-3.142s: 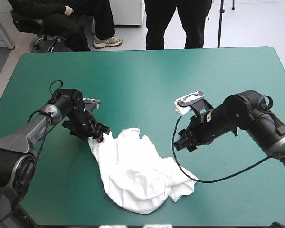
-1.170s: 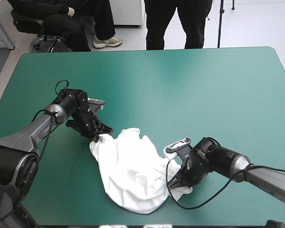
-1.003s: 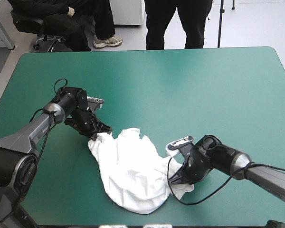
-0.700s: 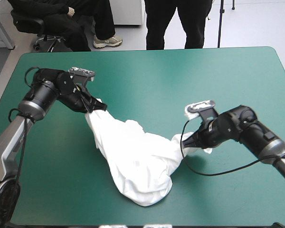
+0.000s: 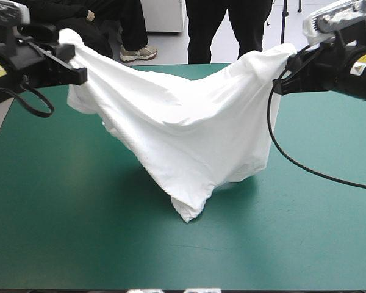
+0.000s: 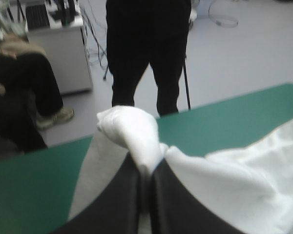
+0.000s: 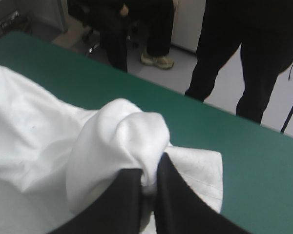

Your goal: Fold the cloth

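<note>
The white T-shirt (image 5: 183, 125) hangs in the air, stretched between both raised arms, with its lowest tip touching the teal-green table (image 5: 305, 232) near the middle front. High at the left, my left gripper (image 5: 72, 56) is shut on one bunched corner of the T-shirt (image 6: 132, 134), cloth pinched between its black fingers (image 6: 118, 195). High at the right, my right gripper (image 5: 283, 72) is shut on the other corner of the T-shirt (image 7: 132, 139), with cloth bulging over its black fingers (image 7: 178, 202).
The table's far edge (image 5: 189, 66) lies behind the hanging cloth. Bare teal-green cover lies to the left, right and front of the cloth's low tip (image 5: 188, 213).
Both arms have risen and spread apart, pulling the T-shirt up off the table from a heap into a hanging sheet. Earlier the right gripper came down and took hold of the cloth's near-right corner.
</note>
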Available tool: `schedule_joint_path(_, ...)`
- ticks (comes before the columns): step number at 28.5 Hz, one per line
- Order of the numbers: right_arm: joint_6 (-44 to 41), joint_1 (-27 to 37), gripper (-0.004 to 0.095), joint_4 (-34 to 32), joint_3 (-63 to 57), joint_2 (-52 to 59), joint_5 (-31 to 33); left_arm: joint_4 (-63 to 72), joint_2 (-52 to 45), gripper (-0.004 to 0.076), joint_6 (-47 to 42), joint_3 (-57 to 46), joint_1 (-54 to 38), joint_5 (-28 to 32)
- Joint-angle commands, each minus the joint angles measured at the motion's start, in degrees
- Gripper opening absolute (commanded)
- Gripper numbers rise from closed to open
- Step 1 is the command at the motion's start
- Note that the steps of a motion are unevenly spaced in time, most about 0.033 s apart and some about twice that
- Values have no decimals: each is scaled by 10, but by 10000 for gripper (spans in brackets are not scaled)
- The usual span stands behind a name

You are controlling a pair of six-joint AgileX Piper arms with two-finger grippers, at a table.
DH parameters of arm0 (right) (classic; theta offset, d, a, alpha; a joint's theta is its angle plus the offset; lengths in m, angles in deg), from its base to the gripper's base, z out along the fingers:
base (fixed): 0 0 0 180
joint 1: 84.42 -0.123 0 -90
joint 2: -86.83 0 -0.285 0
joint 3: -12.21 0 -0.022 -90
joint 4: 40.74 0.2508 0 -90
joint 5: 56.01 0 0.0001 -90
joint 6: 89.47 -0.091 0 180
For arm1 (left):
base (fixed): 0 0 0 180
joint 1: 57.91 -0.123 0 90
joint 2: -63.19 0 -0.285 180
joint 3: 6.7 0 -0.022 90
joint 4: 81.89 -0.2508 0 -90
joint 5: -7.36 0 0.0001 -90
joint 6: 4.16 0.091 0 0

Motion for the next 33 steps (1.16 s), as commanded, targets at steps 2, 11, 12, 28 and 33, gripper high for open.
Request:
schedule_joint_path(2, 26, 3, -17, 10, 124, 20, -57, 31, -23, -17, 8, 110, 1, 89)
schedule_joint_path(11, 34, 3, -17, 11, 276, 20, -77, 130, -23, -18, 65, 268, 1, 130)
schedule_joint_path(12, 34, 3, -17, 10, 279, 20, -76, 130, -23, -17, 65, 275, 1, 129)
schedule_joint_path(28, -47, 1, -17, -87, -97, 153, -11, -119, -130, -18, -32, -67, 82, -9)
schedule_joint_path(33, -69, 1, -17, -57, -251, 128, -85, -152, -108, -17, -79, -238, 81, 75)
